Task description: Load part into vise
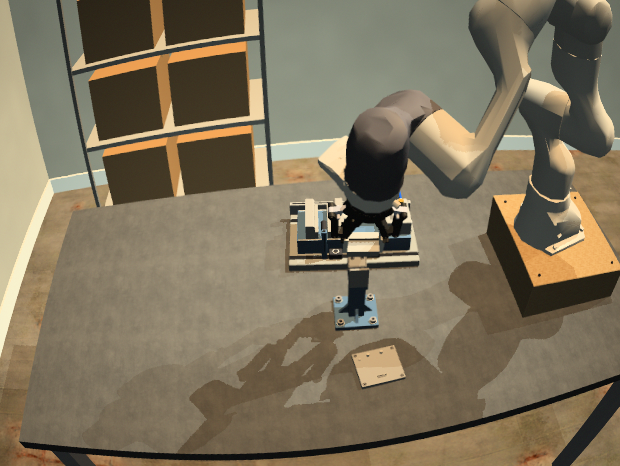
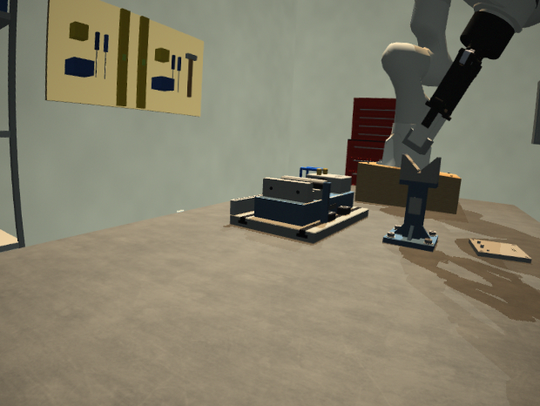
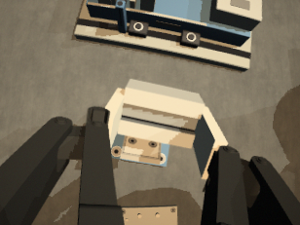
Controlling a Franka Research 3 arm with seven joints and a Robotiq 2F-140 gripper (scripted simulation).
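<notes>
"Two fixtures stand near the claw (image 1: 365, 236) (image 2: 429, 131) (image 3: 161, 131)?"

"Yes, the V-block (image 1: 357, 278) (image 2: 419, 178) (image 3: 141, 151) and the open vise (image 1: 395, 244) (image 2: 283, 209) (image 3: 166, 20)."

"And its fingers?"

"Partway apart, clamped on the part (image 1: 363, 243) (image 2: 415, 145) (image 3: 163, 98), which hangs just over the V-block."

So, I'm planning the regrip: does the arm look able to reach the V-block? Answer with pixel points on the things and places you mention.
Probably yes: the hand (image 1: 366, 235) (image 2: 428, 131) (image 3: 159, 112) holds the part (image 1: 363, 243) (image 2: 416, 143) (image 3: 163, 93) tilted, higher than the V-block (image 1: 357, 262) (image 2: 430, 171) (image 3: 141, 146) and near it, with no obstacle visible between.
</notes>
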